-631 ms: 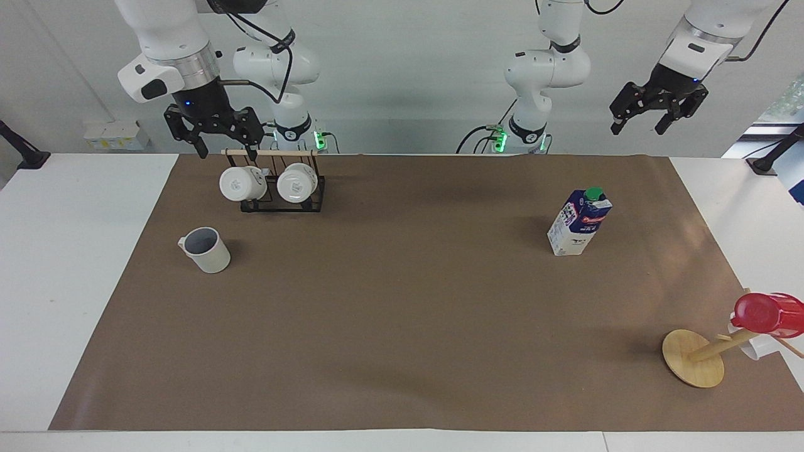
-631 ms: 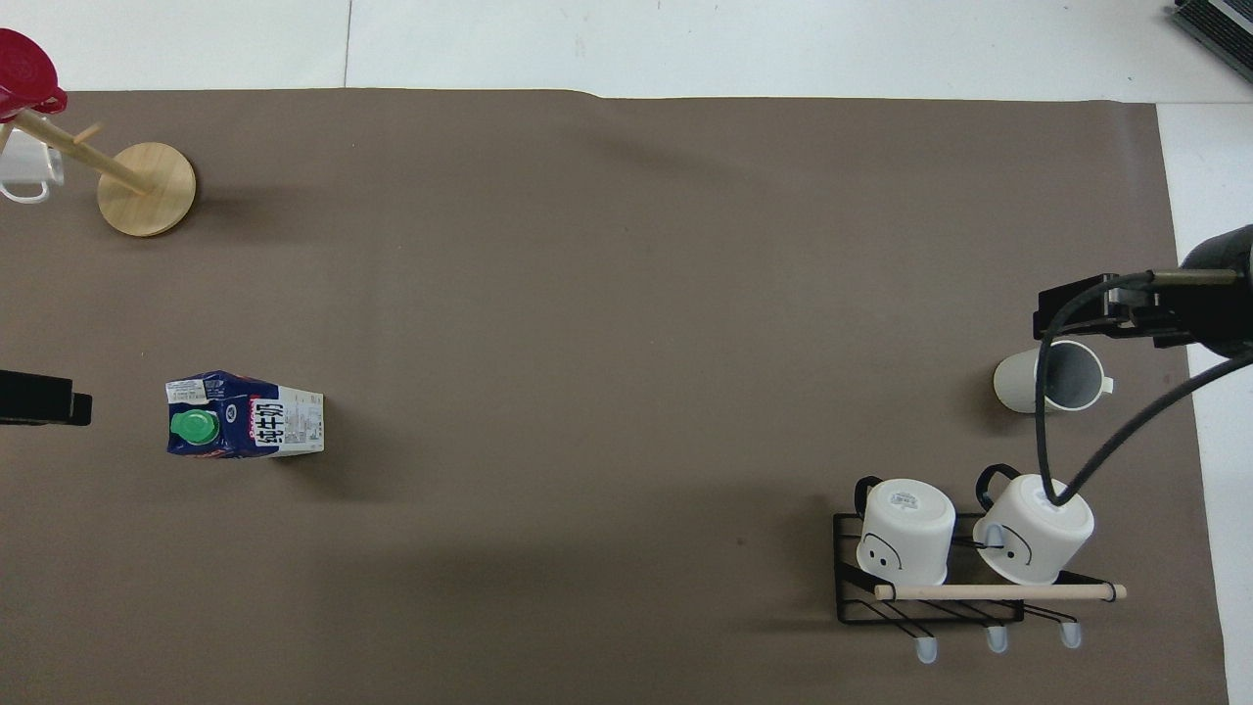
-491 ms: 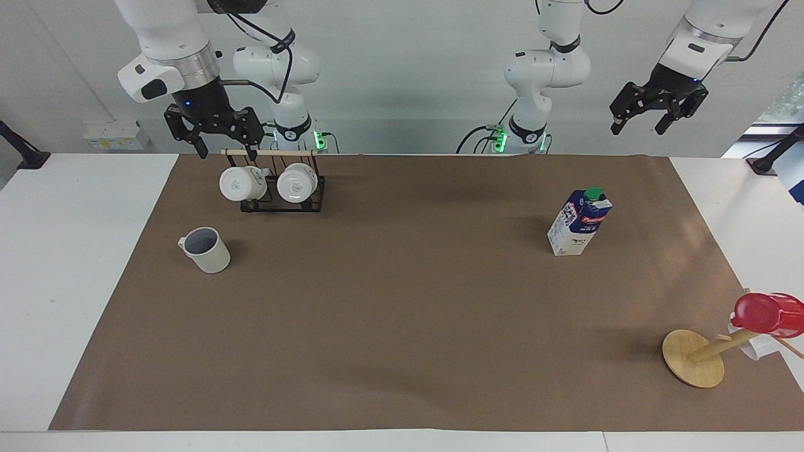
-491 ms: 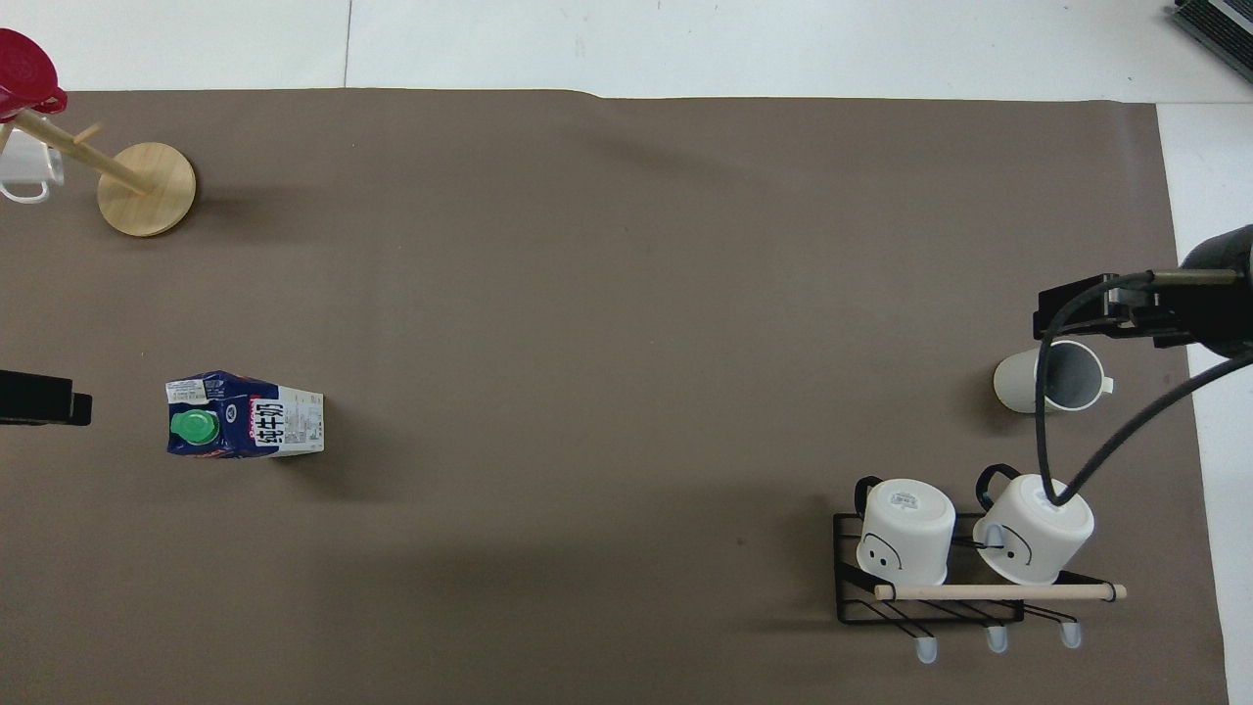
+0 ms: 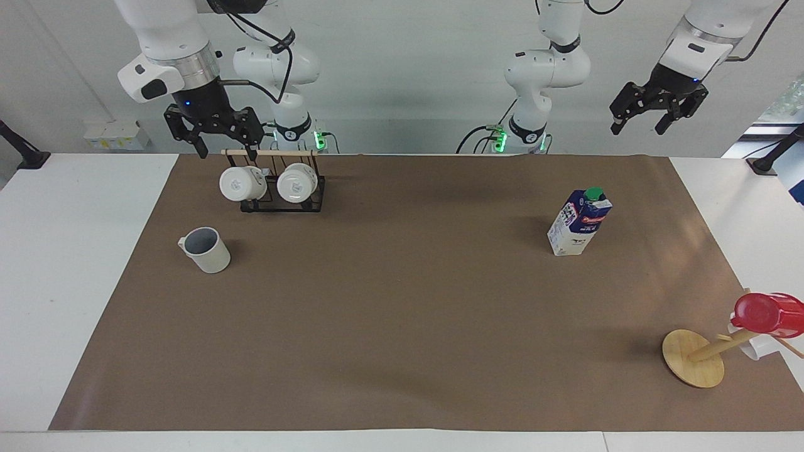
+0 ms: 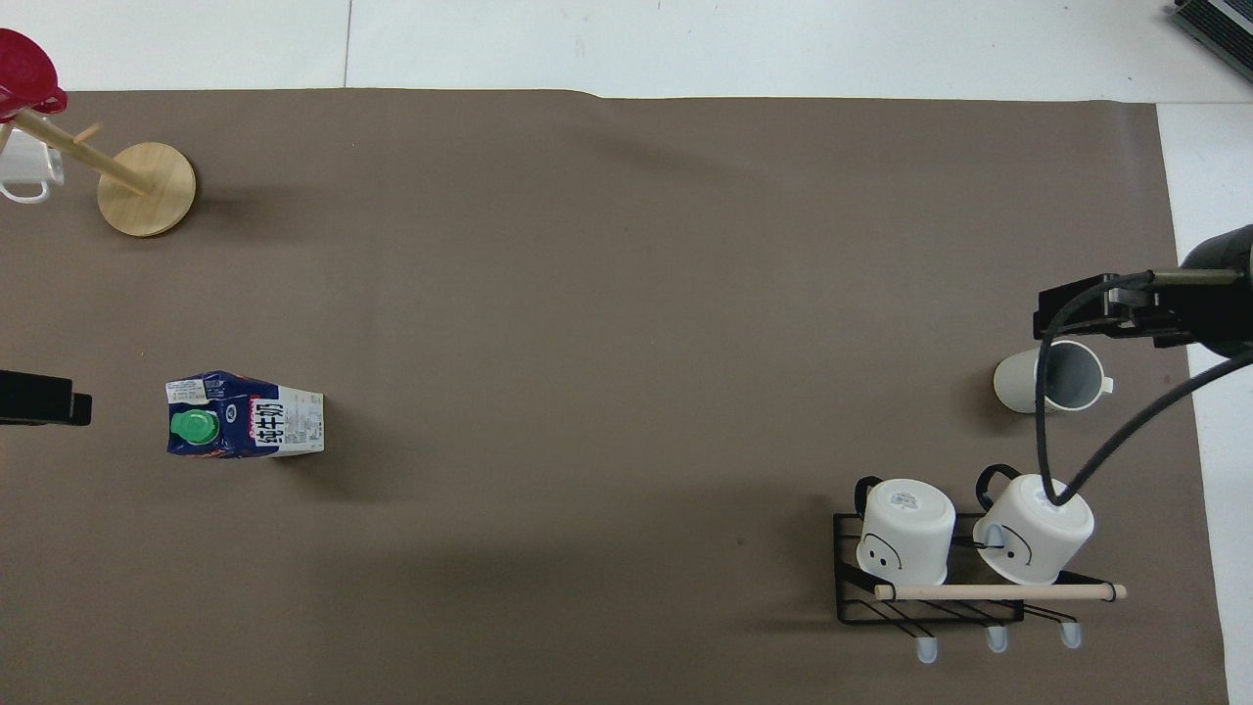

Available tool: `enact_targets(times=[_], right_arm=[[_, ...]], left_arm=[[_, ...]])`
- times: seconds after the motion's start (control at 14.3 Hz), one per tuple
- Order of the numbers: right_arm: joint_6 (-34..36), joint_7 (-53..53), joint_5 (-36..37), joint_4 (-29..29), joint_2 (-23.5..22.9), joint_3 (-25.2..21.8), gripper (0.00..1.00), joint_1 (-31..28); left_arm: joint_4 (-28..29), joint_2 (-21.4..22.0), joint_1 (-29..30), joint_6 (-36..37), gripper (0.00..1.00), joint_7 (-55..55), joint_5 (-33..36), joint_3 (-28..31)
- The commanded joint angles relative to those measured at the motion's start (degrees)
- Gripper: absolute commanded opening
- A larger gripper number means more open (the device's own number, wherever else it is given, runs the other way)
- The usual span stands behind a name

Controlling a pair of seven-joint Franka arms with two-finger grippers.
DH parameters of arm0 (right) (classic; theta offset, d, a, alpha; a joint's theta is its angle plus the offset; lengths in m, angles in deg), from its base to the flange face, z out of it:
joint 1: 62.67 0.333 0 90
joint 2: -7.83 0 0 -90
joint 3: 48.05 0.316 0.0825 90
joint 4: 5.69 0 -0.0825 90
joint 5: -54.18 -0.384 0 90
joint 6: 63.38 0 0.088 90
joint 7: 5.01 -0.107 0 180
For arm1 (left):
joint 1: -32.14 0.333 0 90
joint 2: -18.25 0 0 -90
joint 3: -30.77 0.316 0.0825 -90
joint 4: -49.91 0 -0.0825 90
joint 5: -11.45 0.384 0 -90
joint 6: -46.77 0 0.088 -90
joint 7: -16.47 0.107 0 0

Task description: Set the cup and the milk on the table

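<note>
From the facing view, I am seeing the cup [image 5: 206,249] standing upright on the brown paper of the tabletop [image 5: 81,263], toward the right arm's end, farther from the robots than the wire rack [image 5: 282,188] with its two white mugs. The milk [image 5: 579,222] is standing upright on the paper toward the left arm's end. The right hand [image 5: 224,147] is hanging raised with its fingers spread and nothing between them, above the cup. The left hand [image 5: 647,122] is hanging high near its own end, fingers spread too, gripping nothing. I am judging both things already placed, so the step in hand is pulling clear: I am wanting the right hand lifting straight up, so it is not catching the cup.

From the overhead view, the cup [image 6: 1047,380] is sitting near the paper's edge with its handle pointing off the paper. The milk [image 6: 245,427] is standing well apart from the wooden disc stand [image 6: 147,188]. Only part of the right hand [image 6: 1106,304] is showing, over the cup's rim.
</note>
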Motion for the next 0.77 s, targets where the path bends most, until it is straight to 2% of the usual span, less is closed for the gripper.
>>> enact_targets(times=[0.0,0.7], right_arm=[[0.1,-0.6,-0.9,-0.1,0.5,0.2,1.00,-0.5],[0.0,-0.6,-0.9,-0.3,0.5,-0.4,1.00,-0.5]], left_arm=[[-1.2,-0.2,-0.2,1.2,1.00,0.1,1.1,0.2],[-1.2,-0.2,-0.2,1.2,1.00,0.1,1.1,0.2]])
